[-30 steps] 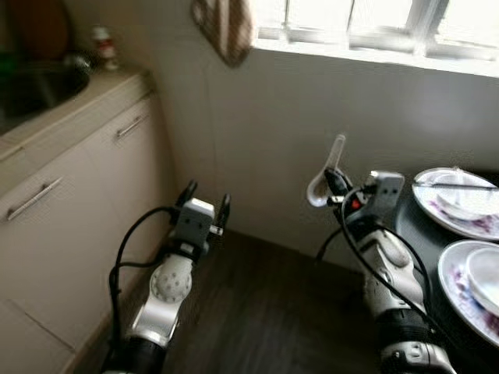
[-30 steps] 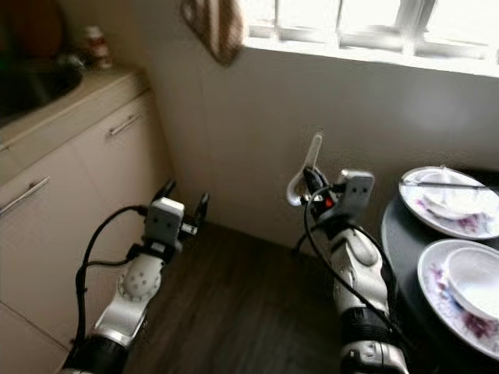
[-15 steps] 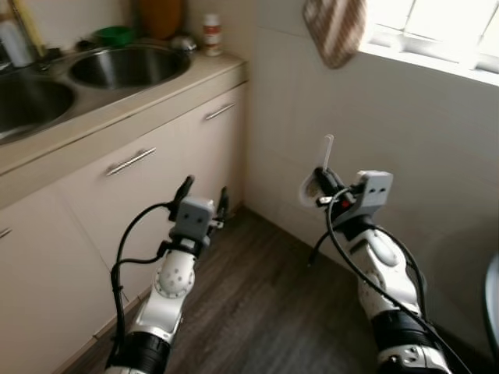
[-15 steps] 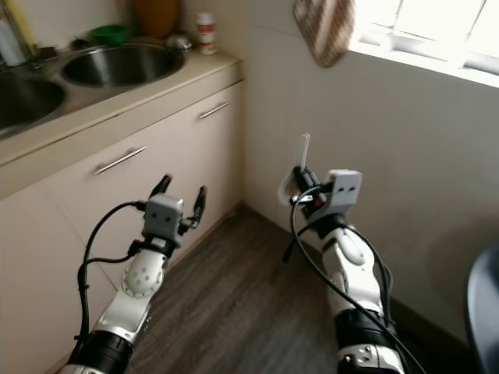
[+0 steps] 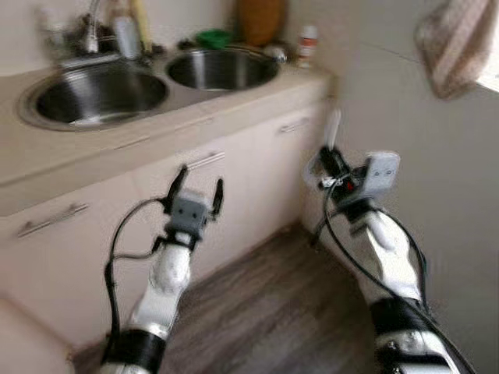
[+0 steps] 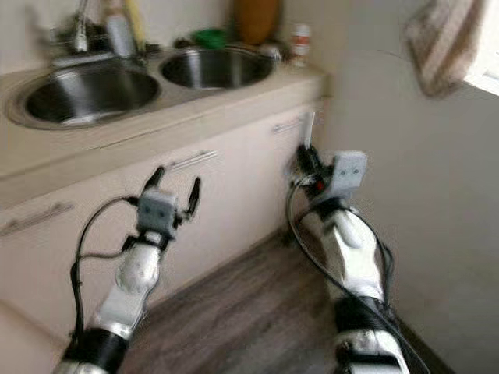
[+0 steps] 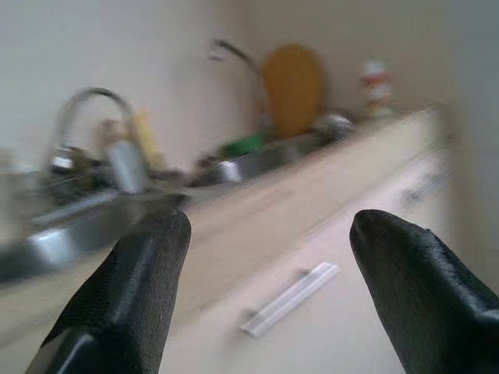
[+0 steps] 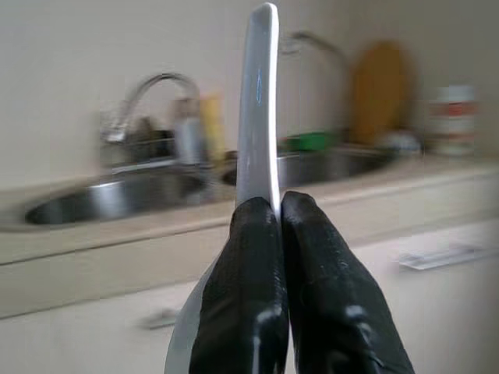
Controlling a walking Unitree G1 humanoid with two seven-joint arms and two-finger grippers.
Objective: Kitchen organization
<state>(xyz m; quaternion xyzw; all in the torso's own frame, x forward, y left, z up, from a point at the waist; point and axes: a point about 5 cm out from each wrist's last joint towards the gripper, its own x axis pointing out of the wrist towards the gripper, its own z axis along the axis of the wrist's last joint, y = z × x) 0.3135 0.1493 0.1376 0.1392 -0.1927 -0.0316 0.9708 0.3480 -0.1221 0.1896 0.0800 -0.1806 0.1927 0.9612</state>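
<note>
— Between the fingers of the right gripper [image 8: 281, 234], what is that?

— A white spoon [image 8: 260, 101], pinched tight by its handle, which stands upright above the fingertips. The left gripper [image 5: 196, 185] is beside it, a little lower, fingers spread wide with nothing between them.

— And beyond the grippers?

— Just ahead of both are pale cabinet doors [image 5: 234, 179] with metal handles. Above and past them runs the counter with a double sink [image 5: 97, 93]; behind its basins stand a tap [image 7: 93, 105], a green thing, a brownish board [image 7: 292, 89] and a small bottle [image 5: 309, 43]. A checked cloth [image 5: 460, 47] hangs high to the right of the right gripper.

— How far along is the job?

— I judge it midway: the spoon is picked up and being carried, but not set down, and the sink looks the likely place for it.

— What has changed since a second ago?

— The view has swung left. Then the plates on a dark table showed beside the right arm; now they are out of sight and the sink is ahead. The grip on the spoon is the same.
</note>
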